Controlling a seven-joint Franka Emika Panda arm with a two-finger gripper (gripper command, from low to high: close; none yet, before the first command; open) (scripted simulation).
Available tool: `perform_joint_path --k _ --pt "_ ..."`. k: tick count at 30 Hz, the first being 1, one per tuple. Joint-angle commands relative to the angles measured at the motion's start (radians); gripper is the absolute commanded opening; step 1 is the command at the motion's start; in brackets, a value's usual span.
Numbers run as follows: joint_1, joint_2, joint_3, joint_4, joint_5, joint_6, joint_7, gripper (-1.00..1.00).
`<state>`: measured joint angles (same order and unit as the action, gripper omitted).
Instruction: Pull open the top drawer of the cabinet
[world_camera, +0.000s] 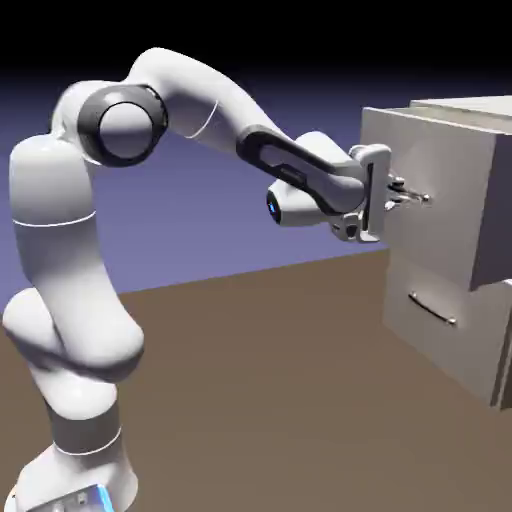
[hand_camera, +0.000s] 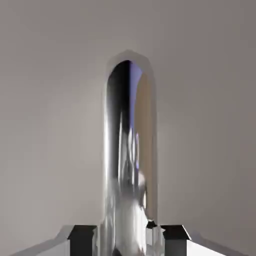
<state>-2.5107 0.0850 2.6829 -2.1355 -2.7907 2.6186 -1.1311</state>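
The light grey cabinet (world_camera: 497, 345) stands at the exterior view's right. Its top drawer (world_camera: 430, 150) juts out toward the arm, well past the lower drawer (world_camera: 425, 345). My gripper (world_camera: 400, 193) is level with the top drawer's front and shut on its bar handle (world_camera: 417, 198). In the hand view the shiny handle (hand_camera: 127, 150) runs up the middle, large, in front of the plain grey top drawer front (hand_camera: 50, 100). My gripper (hand_camera: 129, 235) has it clamped between the two dark fingertips (hand_camera: 82, 235) at the bottom edge.
The lower drawer sits flush in the cabinet, with its own slim handle (world_camera: 432, 308) below my hand. The brown table (world_camera: 270, 400) stretches between the arm's base and the cabinet.
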Motion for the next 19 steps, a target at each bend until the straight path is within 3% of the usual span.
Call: perform_joint_path --k 1,15,16,19 --pt "0.0 0.034 0.006 -0.036 0.009 -0.009 -0.021 -1.0" --pt "-0.089 0.513 0.157 -0.493 0.174 -0.073 -0.276 -1.0" --pt "-0.089 0.513 0.157 -0.493 0.174 -0.073 -0.276 1.0" --pt "-0.106 0.586 0.18 -0.547 0.21 -0.064 -0.314 1.0"
